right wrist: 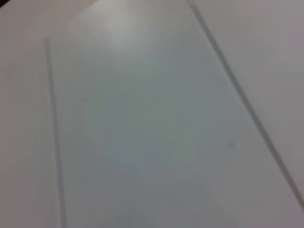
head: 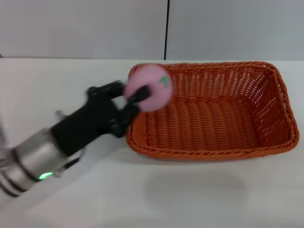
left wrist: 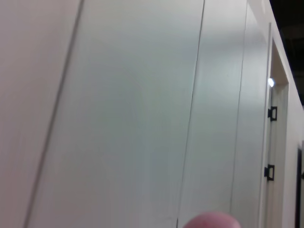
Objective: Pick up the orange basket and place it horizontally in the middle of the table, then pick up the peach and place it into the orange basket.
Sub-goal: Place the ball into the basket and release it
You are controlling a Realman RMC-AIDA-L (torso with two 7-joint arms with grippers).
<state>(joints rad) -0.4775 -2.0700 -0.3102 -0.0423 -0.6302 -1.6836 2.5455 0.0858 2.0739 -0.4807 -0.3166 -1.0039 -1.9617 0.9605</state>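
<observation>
The black left gripper (head: 137, 97) is clamped on the small round pink toy peach (head: 151, 87), its dark fingers (head: 140, 93) pressed against the fruit's near side, with the green leaf mark facing the basket. From the head view the peach hangs over the left end of the large rectangular orange wicker basket (head: 213, 111), covering part of the braided rim there (how high it sits above the weave cannot be told). The basket lies lengthwise on the broad plain white table (head: 156, 194), its floor bare. The left wrist view adds only a pink sliver of the peach (left wrist: 211, 221) against a pale panelled wall (left wrist: 133, 109). The right wrist view shows blank white panels (right wrist: 142, 118); the right gripper appears nowhere.
</observation>
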